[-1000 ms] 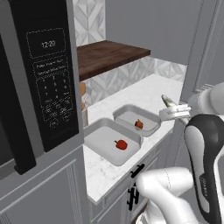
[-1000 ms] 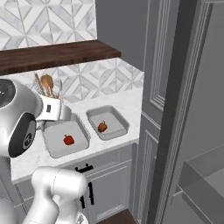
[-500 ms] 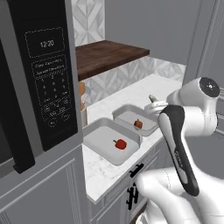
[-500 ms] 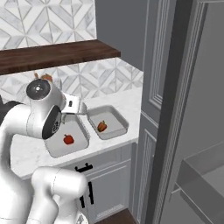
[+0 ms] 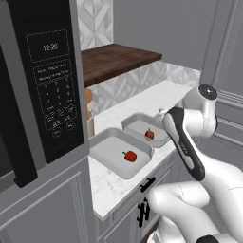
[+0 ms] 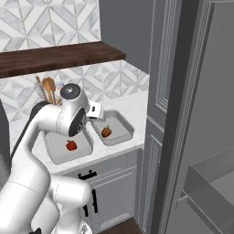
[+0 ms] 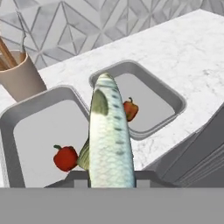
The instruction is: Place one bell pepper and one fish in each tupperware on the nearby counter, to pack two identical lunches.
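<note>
We saw the end effector clamped on a fish, held above the counter w/ its head pointing over the gap btwn two tupperware containers. Left tupperware had one bell pepper inside; right tupperware had the other pepper. A beige utensil cup stood behind the left one, near the tiled wall.

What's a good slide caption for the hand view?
Fish gripped in the hand, above two tupperware, each holding one bell pepper.
</note>
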Controlling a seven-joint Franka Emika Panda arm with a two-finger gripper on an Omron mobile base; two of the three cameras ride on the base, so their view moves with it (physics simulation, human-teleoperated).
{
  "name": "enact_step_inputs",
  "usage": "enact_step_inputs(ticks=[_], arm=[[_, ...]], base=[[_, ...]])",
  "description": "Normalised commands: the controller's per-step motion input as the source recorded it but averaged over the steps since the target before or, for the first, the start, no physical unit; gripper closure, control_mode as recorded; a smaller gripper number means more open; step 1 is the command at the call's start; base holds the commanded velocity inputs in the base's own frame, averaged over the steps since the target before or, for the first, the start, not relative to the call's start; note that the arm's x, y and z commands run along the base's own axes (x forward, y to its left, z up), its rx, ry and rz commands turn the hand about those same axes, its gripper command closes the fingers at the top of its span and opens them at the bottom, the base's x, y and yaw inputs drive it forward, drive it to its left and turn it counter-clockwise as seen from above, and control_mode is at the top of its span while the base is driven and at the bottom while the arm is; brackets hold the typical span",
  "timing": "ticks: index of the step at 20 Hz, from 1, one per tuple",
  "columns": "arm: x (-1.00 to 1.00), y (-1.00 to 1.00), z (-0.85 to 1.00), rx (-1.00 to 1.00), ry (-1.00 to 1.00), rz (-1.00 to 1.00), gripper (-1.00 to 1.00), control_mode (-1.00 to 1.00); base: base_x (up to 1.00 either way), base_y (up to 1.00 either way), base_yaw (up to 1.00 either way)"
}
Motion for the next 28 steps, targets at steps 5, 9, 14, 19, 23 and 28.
enact_step_inputs(ticks=[5, 9, 14, 19, 23, 28], arm=[[0.5, -0.01, -0.42, -0.03, 0.16, 0.0, 1.0, -1.0], [0.68, 0.0, -0.5, -0.01, 0.14, 0.05, 1.0, -1.0], [0.66, -0.09, -0.51, 0.0, 0.06, 0.08, 1.0, -1.0], [0.66, -0.16, -0.5, 0.0, 0.07, 0.08, 1.0, -1.0], [0.59, -0.04, -0.36, 0.0, 0.09, 0.06, 1.0, -1.0], [0.49, -0.02, -0.31, 0.0, 0.07, 0.05, 1.0, -1.0]], base=[[0.0, 0.0, 0.0], [0.0, 0.0, 0.0], [0.0, 0.0, 0.0], [0.0, 0.0, 0.0], [0.0, 0.0, 0.0], [0.0, 0.0, 0.0]])
